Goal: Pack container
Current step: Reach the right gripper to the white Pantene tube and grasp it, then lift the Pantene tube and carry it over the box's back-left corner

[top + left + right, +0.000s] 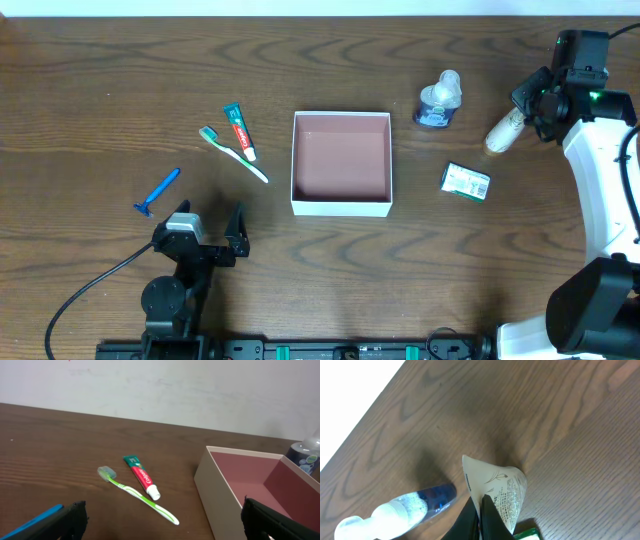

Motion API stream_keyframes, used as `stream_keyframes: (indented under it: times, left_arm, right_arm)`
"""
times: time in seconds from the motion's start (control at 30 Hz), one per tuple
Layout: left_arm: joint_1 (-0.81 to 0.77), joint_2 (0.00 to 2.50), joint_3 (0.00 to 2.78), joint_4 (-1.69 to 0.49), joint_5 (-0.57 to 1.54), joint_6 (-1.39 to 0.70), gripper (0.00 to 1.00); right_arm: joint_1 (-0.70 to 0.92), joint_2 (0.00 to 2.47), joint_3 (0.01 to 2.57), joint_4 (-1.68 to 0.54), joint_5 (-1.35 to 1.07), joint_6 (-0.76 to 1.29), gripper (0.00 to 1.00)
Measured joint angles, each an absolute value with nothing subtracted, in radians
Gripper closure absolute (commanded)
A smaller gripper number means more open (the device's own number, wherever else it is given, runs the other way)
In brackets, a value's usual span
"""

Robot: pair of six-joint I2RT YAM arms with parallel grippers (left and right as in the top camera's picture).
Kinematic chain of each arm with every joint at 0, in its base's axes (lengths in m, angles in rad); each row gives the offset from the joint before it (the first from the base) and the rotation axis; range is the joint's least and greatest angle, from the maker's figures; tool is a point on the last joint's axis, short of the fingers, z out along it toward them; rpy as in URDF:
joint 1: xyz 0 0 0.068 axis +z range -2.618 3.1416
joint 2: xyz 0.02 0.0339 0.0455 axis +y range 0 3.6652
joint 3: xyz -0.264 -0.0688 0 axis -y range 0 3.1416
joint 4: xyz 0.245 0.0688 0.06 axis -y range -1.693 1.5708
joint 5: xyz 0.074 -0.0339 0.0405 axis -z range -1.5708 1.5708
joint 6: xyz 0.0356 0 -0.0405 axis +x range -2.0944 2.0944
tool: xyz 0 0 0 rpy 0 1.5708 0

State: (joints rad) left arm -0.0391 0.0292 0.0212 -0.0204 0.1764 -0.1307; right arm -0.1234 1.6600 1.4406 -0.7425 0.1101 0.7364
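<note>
The container (341,204), a square shallow white box with a pinkish-brown inside, sits at the table's middle; it also shows in the left wrist view (215,485). My right gripper (532,112) is shut on a cream tube (504,132) and holds it at the far right; the right wrist view shows the jaws (481,515) pinching the cream tube (500,487). My left gripper (208,238) is open and empty near the front left; in its wrist view the jaws (162,520) are spread wide. A green toothbrush (234,155) and a toothpaste tube (240,132) lie left of the box.
A blue razor (157,192) lies at the left. A blue-and-clear bottle (438,100) stands right of the box, and a green-and-white small box (466,181) lies near it. The toothbrush (140,495) and toothpaste (142,476) lie ahead of the left gripper.
</note>
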Motion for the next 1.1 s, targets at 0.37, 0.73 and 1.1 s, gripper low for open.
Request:
stream_keyframes:
  times: [0.37,0.73,1.1]
  left_arm:
    - [-0.039,0.029,0.021,-0.02,0.176,-0.131,0.02]
    - [-0.039,0.029,0.021,-0.02,0.177,-0.131,0.02]
    - [-0.039,0.029,0.021,-0.02,0.176,-0.131,0.02]
  right_arm:
    - [-0.127,1.645,1.445,-0.788,0.11,0.572,0.99]
    - [-0.129,1.438,1.599,-1.007,0.032,0.432,0.99]
    - [0.02,1.332,1.624,-0.95,-0.239,0.308,0.98]
